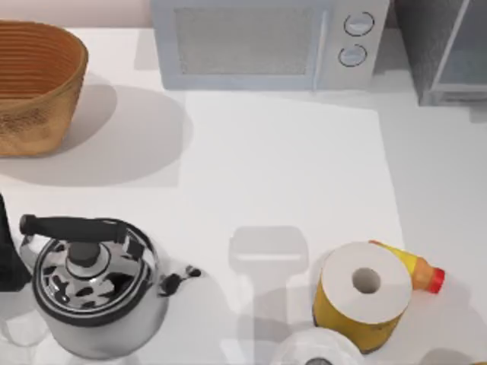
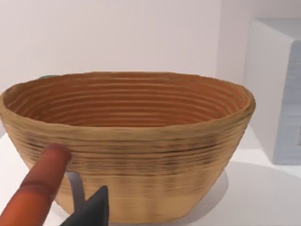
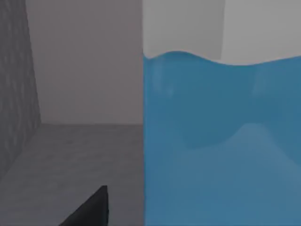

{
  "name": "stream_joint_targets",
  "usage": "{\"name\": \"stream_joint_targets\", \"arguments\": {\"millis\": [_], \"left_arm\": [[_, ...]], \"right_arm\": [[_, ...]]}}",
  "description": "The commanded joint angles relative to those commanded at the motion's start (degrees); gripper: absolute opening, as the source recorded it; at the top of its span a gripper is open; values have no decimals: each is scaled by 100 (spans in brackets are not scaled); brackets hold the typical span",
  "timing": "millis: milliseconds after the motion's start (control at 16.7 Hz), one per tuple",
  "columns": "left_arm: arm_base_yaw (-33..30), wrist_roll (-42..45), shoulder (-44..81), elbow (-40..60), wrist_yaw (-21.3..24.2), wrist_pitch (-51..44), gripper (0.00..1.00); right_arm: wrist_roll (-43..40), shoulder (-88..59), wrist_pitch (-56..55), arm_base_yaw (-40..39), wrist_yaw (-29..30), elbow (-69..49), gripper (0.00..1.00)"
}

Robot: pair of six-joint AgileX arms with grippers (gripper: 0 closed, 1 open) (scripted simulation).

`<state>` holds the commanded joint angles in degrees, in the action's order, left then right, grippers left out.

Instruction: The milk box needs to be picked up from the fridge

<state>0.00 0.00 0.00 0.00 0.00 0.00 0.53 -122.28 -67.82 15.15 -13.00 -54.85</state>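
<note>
Bench (image 1: pixel 281 167) surface carries everything, and the fridge (image 1: pixel 445 49) at its far right corner serves as landmark. Beside the fridge stands the white microwave (image 1: pixel 266 42); farthest from it sits the woven basket (image 1: pixel 34 84); well in front of it are the steel kettle (image 1: pixel 91 277), the paper roll (image 1: pixel 364 293) and, touching that roll, the toppled yellow bottle (image 1: pixel 411 270). The right wrist view looks into the fridge's grey interior (image 3: pixel 70 94), where the milk box (image 3: pixel 221 141) stands on the floor of the cavity, its sky-blue side very close to the camera. A dark fingertip (image 3: pixel 91 207) of the right tool shows beside the carton; whether that tool is released or clenched cannot be told. The top view gives neither carton nor cavity. The left wrist view faces the basket (image 2: pixel 127 141), with a fingertip (image 2: pixel 91 209) and an orange-red cylinder low in view; its grip is likewise unclear. Risk: with the carton so near, a misjudged closing could push or tip it against the fridge wall.
</note>
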Motion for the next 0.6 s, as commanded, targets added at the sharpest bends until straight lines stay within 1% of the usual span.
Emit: {"name": "stream_joint_targets", "arguments": {"millis": [180, 420, 600], "left_arm": [[0, 0, 0, 0, 0, 0, 100], [0, 0, 0, 0, 0, 0, 100], [0, 0, 0, 0, 0, 0, 100]], "right_arm": [[-2, -172, 122, -37, 21, -235, 100], [-6, -647, 560, -140, 130, -1227, 100], [-9, -863, 817, -201, 194, -1654, 100]]}}
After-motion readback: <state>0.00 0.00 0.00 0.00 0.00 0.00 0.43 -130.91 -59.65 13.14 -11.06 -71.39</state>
